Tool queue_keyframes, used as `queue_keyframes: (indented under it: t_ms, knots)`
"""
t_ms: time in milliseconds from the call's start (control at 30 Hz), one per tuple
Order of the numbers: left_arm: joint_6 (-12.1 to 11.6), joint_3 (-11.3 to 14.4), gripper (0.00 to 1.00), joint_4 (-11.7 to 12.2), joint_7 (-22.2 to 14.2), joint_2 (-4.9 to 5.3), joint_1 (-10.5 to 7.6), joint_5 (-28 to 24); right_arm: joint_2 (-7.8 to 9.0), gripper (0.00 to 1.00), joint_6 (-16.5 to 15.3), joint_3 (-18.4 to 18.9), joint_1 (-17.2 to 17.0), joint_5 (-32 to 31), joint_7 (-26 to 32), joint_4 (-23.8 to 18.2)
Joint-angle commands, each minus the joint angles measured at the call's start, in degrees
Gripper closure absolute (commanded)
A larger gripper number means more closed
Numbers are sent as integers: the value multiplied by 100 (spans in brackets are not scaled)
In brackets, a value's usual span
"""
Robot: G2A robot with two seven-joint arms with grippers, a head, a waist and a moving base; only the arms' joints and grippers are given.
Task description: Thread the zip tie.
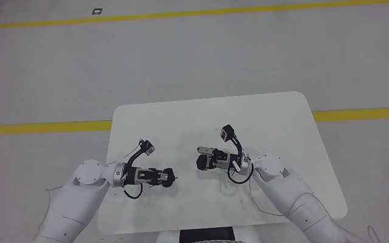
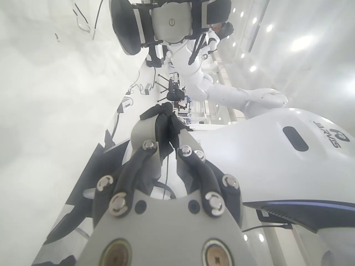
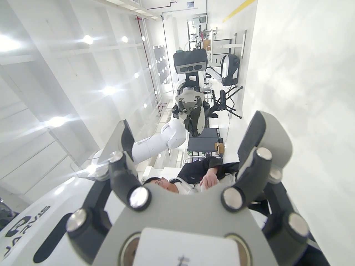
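The left end effector and the right end effector hang over the near half of the surface, tips facing, a gap between them. The left one sits slightly nearer the robot. A zip tie lies on the surface near the right end effector, a thin cord just beside it.

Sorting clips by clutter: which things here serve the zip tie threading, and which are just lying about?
In use:
- left gripper, shut on a thin black strand, probably the zip tie
- right gripper, open, facing it

Lying about:
- loose tie on the table
- thin scraps beside it
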Motion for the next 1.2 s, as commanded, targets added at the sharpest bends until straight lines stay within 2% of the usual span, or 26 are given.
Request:
queue_keyframes:
  t_ms: [0,67,100,133,200,367,500,633,800,1000,1167]
  knots:
    - [0,0,100,0,0,0,0,0,0,0,0,0,0,0,0,0]
    - [0,0,100,0,0,0,0,0,0,0,0,0,0,0,0,0]
    - [13,1,100,23,187,6,-10,234,0,0,0,0,0,0,0,0]
    - [0,54,100,-44,292,8,-4,443,0,0,0,0,0,0,0,0]
    - [0,51,100,-118,333,15,-19,537,0,0,0,0,0,0,0,0]
    - [0,-134,100,-454,493,48,2,1253,0,0,0,0,0,0,0,0]
    - [0,-316,100,-735,609,41,87,1480,0,0,0,0,0,0,0,0]
    - [0,-500,100,-1028,670,13,196,1568,0,0,0,0,0,0,0,0]
    - [0,-718,100,-1258,613,-62,306,1525,0,0,0,0,0,0,0,0]
    - [0,-902,100,-1249,322,-195,369,1357,0,0,0,0,0,0,0,0]
    - [0,-909,100,-1244,307,-203,371,1359,0,0,0,0,0,0,0,0]
